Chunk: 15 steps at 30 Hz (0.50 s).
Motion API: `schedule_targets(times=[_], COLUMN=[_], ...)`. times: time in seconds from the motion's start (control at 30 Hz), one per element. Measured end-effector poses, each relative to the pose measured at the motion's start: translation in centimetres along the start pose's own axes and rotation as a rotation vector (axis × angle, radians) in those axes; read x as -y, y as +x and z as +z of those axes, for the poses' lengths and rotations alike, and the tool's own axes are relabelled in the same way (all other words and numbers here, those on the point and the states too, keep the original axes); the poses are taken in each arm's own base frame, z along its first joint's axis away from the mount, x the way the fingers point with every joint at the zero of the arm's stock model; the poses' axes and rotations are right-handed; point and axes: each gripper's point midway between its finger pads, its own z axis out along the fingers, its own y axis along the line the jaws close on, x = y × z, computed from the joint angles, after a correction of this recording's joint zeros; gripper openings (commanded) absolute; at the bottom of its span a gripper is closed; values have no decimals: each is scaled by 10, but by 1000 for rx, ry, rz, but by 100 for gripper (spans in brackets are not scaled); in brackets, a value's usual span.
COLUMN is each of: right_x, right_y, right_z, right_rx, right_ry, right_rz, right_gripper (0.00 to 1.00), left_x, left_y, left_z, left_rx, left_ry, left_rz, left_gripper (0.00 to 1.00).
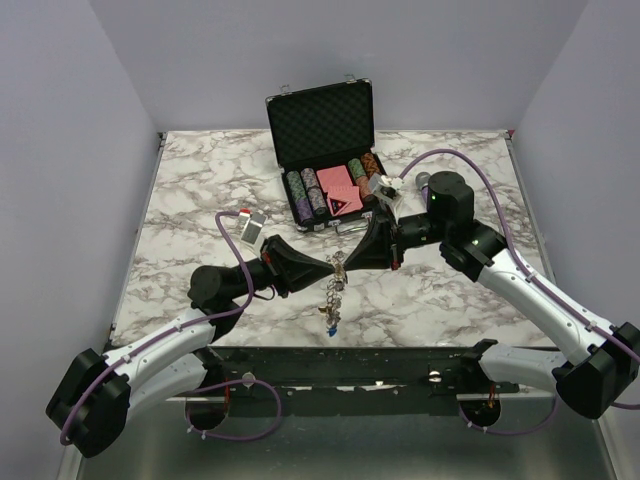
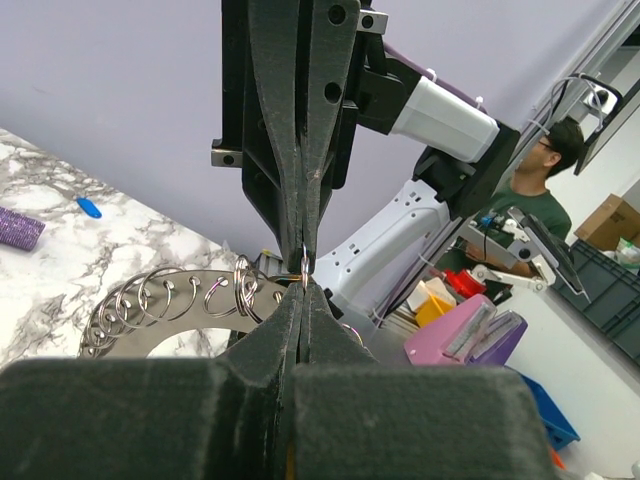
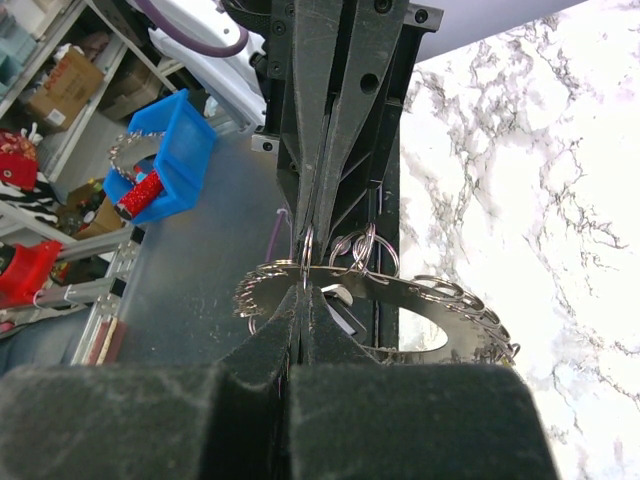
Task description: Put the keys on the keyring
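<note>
I have the left gripper (image 1: pixel 322 268) and right gripper (image 1: pixel 354 262) clenched tip to tip on the fringe of the keyring (image 1: pixel 338 271). It hangs between them, well above the marble tabletop (image 1: pixel 200 200). A few keys (image 1: pixel 330 314) dangle beneath it.

Non-task stuff: marble table (image 1: pixel 200 190), open black chip case (image 1: pixel 320 120), clutter off-table.
Case sits at the table's far edge, lid upright, foam-lined; rows of poker chips (image 1: pixel 305 192) flank a pink-red box (image 1: pixel 338 180). A purple glittery microphone (image 2: pixel 20 228) lies on the marble, with a small blue item (image 2: pixel 88 207) near it. Beyond the table: a person in a green shirt (image 2: pixel 535 200) and a blue bin (image 3: pixel 165 155).
</note>
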Motion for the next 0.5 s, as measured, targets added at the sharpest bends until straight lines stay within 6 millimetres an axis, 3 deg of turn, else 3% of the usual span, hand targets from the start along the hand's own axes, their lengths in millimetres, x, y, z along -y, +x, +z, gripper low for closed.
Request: schedule_targets(times=[0.5], right_x=[1], right_y=[4], right_z=[1], right_rx=[-9], right_ry=[-3], right_rz=[-22], right_gripper=[0], left_x=[0], left_y=[6], left_z=[6], left_rx=[-69], left_ry=[14], left_rz=[-1], left_gripper=[0])
